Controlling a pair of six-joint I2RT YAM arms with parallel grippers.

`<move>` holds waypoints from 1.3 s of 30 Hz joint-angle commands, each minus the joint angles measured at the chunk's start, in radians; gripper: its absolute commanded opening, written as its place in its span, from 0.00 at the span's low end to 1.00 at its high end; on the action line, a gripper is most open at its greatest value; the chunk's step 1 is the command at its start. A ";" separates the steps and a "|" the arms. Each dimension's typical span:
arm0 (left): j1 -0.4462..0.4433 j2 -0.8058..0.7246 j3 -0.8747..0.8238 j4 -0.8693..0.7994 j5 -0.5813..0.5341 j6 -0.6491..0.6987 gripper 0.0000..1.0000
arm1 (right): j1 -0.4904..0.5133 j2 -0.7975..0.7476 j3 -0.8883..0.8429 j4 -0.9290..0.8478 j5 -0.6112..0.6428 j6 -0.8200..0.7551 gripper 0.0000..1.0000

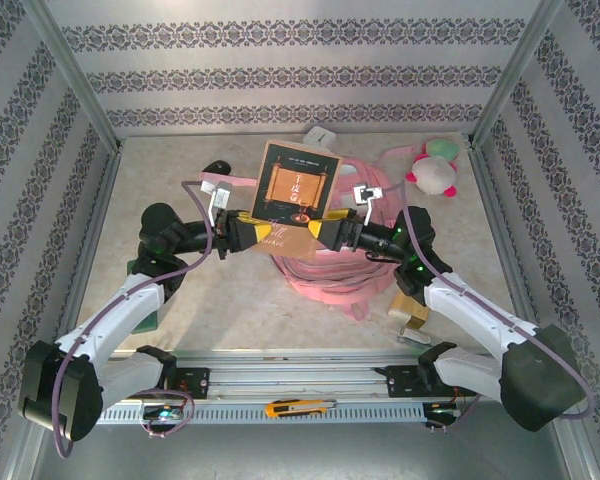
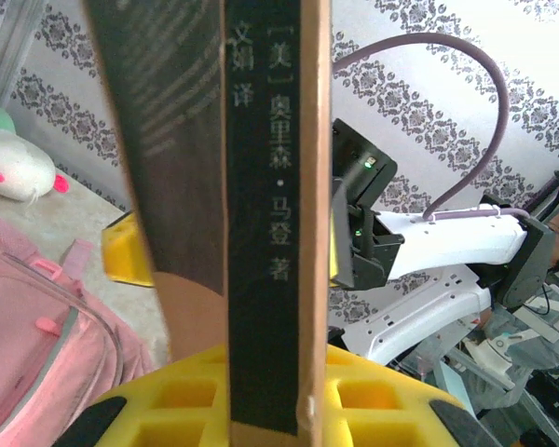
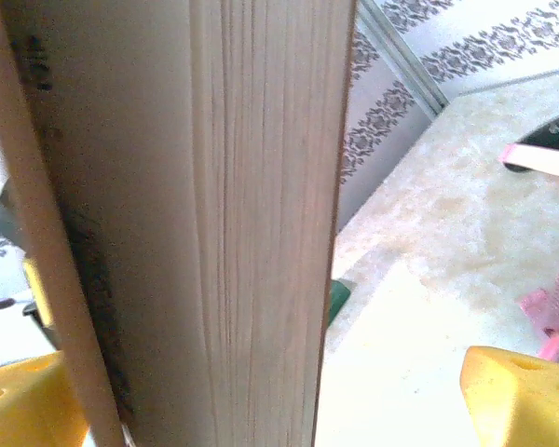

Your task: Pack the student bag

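Note:
A brown book [image 1: 294, 188] with an orange panel on its cover hangs above the student bag [image 1: 325, 272], a pink backpack lying in the middle of the table. My left gripper [image 1: 242, 232] is shut on the book's near left corner. In the left wrist view its yellow jaws [image 2: 275, 396] clamp the black spine [image 2: 270, 214], and the bag [image 2: 37, 345] lies below on the left. My right gripper [image 1: 325, 232] stands open around the book's right corner. The page edge [image 3: 261, 233] sits between its fingers, with a wide gap to the right fingertip [image 3: 517, 396].
A pink, white and green plush toy [image 1: 435, 172] lies at the back right. A tan box [image 1: 412, 310] sits by the right arm and a green object [image 1: 145, 300] under the left arm. A white item [image 1: 320, 135] lies behind the bag. An orange utility knife [image 1: 298, 407] rests on the front rail.

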 commanded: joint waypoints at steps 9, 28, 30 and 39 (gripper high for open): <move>-0.045 0.001 0.063 0.102 0.009 0.022 0.00 | 0.106 0.070 0.097 0.079 -0.184 -0.024 0.98; -0.045 0.001 0.054 -0.057 -0.065 0.171 0.01 | 0.029 -0.086 0.021 0.170 -0.158 0.041 0.71; -0.045 0.003 0.051 -0.054 -0.061 0.170 0.01 | 0.029 -0.070 0.038 0.184 -0.156 0.052 0.63; -0.046 -0.048 0.047 -0.241 -0.132 0.312 0.24 | 0.001 -0.083 0.006 0.184 -0.057 -0.011 0.10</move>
